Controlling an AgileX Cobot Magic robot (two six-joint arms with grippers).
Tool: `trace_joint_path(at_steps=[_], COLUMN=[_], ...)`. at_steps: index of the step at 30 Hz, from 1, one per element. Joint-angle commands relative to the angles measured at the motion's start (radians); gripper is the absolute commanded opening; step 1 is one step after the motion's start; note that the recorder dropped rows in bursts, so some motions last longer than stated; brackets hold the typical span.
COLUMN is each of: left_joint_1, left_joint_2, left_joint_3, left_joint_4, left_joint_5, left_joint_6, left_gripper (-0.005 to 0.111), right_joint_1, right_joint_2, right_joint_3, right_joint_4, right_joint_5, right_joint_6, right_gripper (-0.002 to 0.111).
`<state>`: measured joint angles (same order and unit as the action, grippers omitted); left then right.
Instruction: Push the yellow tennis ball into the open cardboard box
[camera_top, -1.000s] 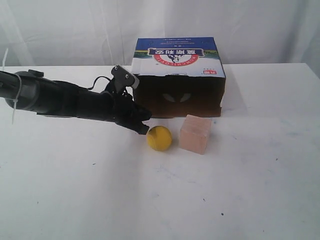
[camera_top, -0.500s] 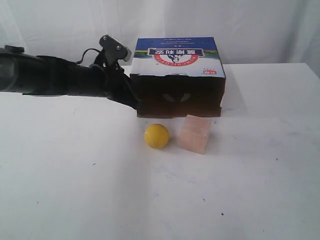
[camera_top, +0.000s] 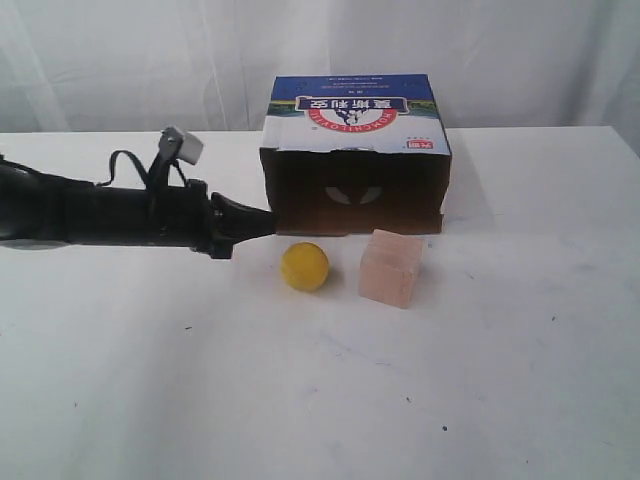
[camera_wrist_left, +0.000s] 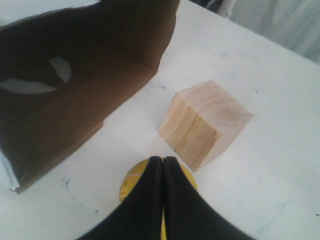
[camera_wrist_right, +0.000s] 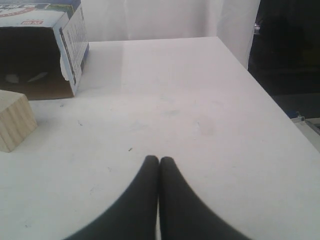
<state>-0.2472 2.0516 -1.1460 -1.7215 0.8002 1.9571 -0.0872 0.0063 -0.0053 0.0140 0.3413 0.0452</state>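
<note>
- Find the yellow tennis ball (camera_top: 304, 266) on the counter (camera_top: 420, 400), just in front of the dark mouth of the open cardboard box (camera_top: 355, 115). Lies toward the left half of that mouth and is not yet inside.
- Note the pale pink block (camera_top: 390, 267) just beside the ball on its right, apart from it and also before the mouth.
- Look to the left claw (camera_top: 268, 222): pressed together to a single tip, pinching nothing. Reaches in from the left of the exterior view with only its tip at the front left corner of the box.
- From that tip, place the ball to the right and a little nearer the camera. Near, and seemingly not touching, though hard to say for sure.
- In the left wrist view, see the ball (camera_wrist_left: 131, 177) half hidden beneath the closed fingertips, with box interior and block both beyond.
- Turn to the right claw (camera_wrist_right: 159, 160): likewise pressed together and empty, over bare counter, with no ball in its own view. Count the left arm as the nearer by far.
- As a judgement: to send the ball in, push it away from the camera toward the mouth, so bring the tip round to the ball's near side first.
- Expect a sideways shove from the present spot to roll it along the box front into the block.
</note>
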Motion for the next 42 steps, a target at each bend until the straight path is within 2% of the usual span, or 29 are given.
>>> trace_joint_path(at_steps=[1,4,6,12,19,25,28,31,38,40,42], left_joint_1=[0.069,0.077,0.07,0.003,-0.044,-0.046,-0.048,-0.079,-0.198,-0.206,-0.198], left_joint_2=[0.069,0.084,0.088,0.114,0.162,0.193,0.193,0.193,0.195,0.214,0.247], left_joint_3=[-0.024,-0.024,-0.024,-0.026,-0.078,-0.084,-0.084,-0.084,-0.148,-0.198,-0.266], left_joint_4=[-0.023,-0.019,0.009,0.027,0.043,0.086,0.154,0.14,0.086,0.054,0.044], left_joint_5=[0.224,0.367,0.401,0.212,0.211,0.205,0.193,0.087,-0.244,-0.315,-0.322], left_joint_6=[0.058,0.058,0.08,0.142,0.131,0.111,0.103,0.096,0.16,0.16,0.16], left_gripper=[0.0,0.0,0.0,0.0,0.0,0.0,0.0,0.0,0.0,0.0,0.0], right_joint_1=[-0.004,-0.004,-0.004,-0.004,-0.004,-0.004,-0.004,-0.004,-0.004,-0.004,-0.004], right_joint_2=[-0.006,-0.006,-0.006,-0.006,-0.006,-0.006,-0.006,-0.006,-0.006,-0.006,-0.006], right_joint_3=[0.005,0.005,0.005,0.005,0.005,0.005,0.005,0.005,0.005,0.005,0.005], right_joint_4=[-0.006,-0.006,-0.006,-0.006,-0.006,-0.006,-0.006,-0.006,-0.006,-0.006,-0.006], right_joint_5=[-0.005,-0.005,-0.005,-0.005,-0.005,-0.005,-0.005,-0.005,-0.005,-0.005,-0.005], right_joint_6=[0.004,0.004,0.004,0.004,0.004,0.019,0.019,0.019,0.019,0.019,0.019], right_gripper=[0.0,0.0,0.0,0.0,0.0,0.0,0.0,0.0,0.0,0.0,0.0])
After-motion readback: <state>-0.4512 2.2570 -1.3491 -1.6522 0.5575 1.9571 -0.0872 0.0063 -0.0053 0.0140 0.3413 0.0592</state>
